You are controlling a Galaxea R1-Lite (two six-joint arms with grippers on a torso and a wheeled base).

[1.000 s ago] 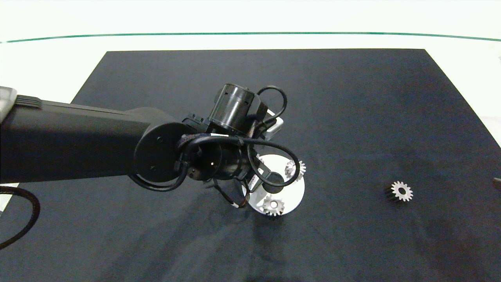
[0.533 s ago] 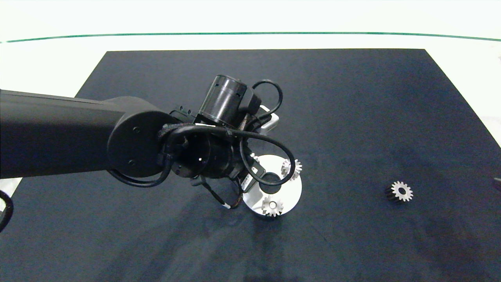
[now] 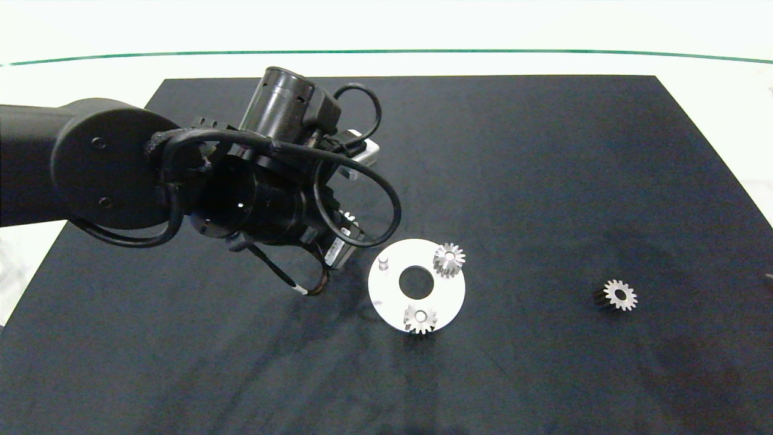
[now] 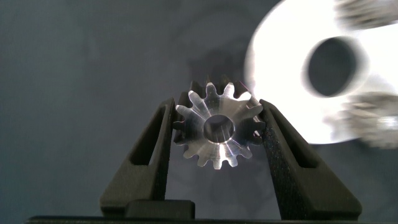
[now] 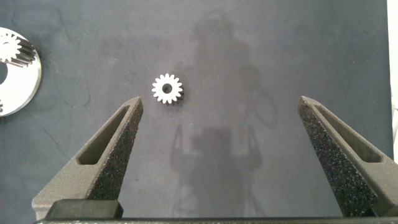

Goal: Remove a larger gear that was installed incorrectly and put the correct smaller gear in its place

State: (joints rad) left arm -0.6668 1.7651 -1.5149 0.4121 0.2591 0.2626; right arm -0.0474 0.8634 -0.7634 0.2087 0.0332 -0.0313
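Note:
My left gripper (image 4: 217, 103) is shut on the larger gear (image 4: 217, 127), a silver spur gear gripped by its toothed rim and held above the dark mat, left of the round silver plate (image 3: 450, 290). In the head view the wrist hides most of that gear (image 3: 348, 217). The plate carries two mounted gears (image 3: 449, 259) (image 3: 420, 318) and one bare peg (image 3: 383, 262). The smaller gear (image 3: 619, 295) lies loose on the mat at the right. My right gripper (image 5: 221, 99) hangs open above the mat to the right of this gear (image 5: 166, 89), touching nothing.
A black mat (image 3: 543, 151) covers the white table (image 3: 90, 103), and a green line (image 3: 386, 52) runs along the far side. The left arm's cables (image 3: 368, 199) loop out near the plate. A central hole (image 3: 416, 282) opens in the plate.
The left arm has drawn back up and to the left, off the plate, with the gear in its fingers. The plate's left peg now stands bare.

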